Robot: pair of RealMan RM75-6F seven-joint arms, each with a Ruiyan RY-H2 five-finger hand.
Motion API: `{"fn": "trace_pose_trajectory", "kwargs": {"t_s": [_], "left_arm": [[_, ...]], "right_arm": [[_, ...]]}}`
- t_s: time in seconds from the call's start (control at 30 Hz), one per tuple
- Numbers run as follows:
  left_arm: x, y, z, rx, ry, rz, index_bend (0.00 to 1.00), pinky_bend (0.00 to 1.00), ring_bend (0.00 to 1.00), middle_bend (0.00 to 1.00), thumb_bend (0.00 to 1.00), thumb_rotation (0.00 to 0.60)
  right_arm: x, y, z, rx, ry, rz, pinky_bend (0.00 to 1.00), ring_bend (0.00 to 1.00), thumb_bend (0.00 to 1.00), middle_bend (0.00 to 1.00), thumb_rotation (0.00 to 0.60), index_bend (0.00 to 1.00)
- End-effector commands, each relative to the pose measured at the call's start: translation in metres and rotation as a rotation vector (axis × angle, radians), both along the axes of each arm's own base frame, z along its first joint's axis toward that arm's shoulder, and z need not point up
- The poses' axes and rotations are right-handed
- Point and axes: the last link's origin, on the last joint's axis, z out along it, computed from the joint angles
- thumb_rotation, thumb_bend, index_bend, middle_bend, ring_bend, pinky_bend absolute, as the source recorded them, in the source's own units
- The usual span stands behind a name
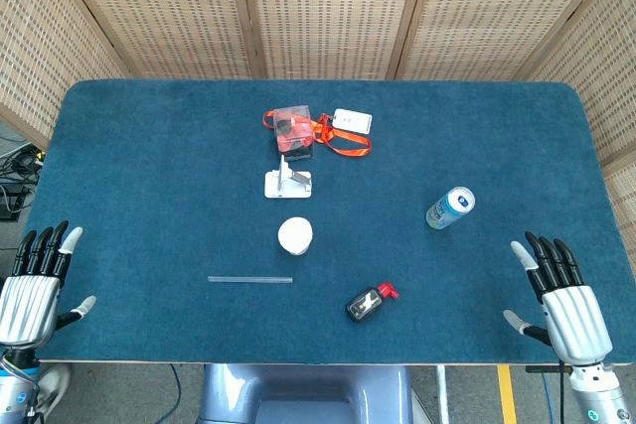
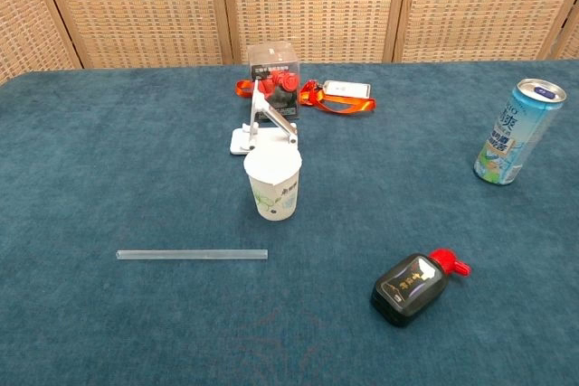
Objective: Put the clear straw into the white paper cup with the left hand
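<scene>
- The task is at its very start: the straw (image 1: 250, 279) lies flat on the blue table (image 1: 139, 166), untouched, and nothing is in the cup (image 1: 295, 235) yet as far as the 2 views show.
- Taking the cup as the landmark, it stands upright and open-mouthed near the middle of the table; the straw lies in front of it and a little to its left, close by but not touching, running roughly side to side.
- The left hand (image 1: 32, 285) hovers at the near left corner of the table, well apart from the cup and the straw, fingers spread and holding nothing.
- The right hand (image 1: 561, 295) hovers at the near right corner, far from the cup, fingers also apart and empty; the chest view shows neither hand.
- Behind the cup stand a small white stand (image 1: 287, 182) and a clear box (image 1: 294, 132) with an orange lanyard (image 1: 343, 139); a can (image 1: 450, 208) is off to the cup's right, and a small black bottle (image 1: 370, 303) lies in front and to the right.
- The next move, as I judge it, calls for the left hand to reach inward to the straw and pinch it; thin, clear and flat on the cloth, it will likely be hard to lift.
- After that, the straw needs tipping upright over the cup's mouth, without knocking the light cup over.
</scene>
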Motion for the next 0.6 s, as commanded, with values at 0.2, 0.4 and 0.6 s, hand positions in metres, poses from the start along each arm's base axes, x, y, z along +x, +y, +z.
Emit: {"fn": "trace_pose_trajectory", "kwargs": {"t_s": [0.2, 0.4, 0.6], "left_arm": [[0.0011, -0.0003, -0.0002, 0.006, 0.002, -0.002, 0.00, 0.00, 0.00, 0.00, 0.05, 0.600], [0.0019, 0.0004, -0.0006, 0.008, 0.002, -0.005, 0.00, 0.00, 0.00, 0.00, 0.05, 0.600], [0.0011, 0.0014, -0.0023, 0.001, 0.001, -0.004, 0.00, 0.00, 0.00, 0.00, 0.05, 0.600]], "right_arm": [[-0.0003, 0.0007, 0.0013, -0.005, -0.007, 0.004, 0.00, 0.00, 0.09, 0.00, 0.600, 0.05], [-0.0001, 0.0006, 0.0021, -0.008, -0.010, 0.001, 0.00, 0.00, 0.09, 0.00, 0.600, 0.05], [-0.0010, 0.0003, 0.0032, -0.011, -0.015, -0.005, 0.00, 0.00, 0.09, 0.00, 0.600, 0.05]]}}
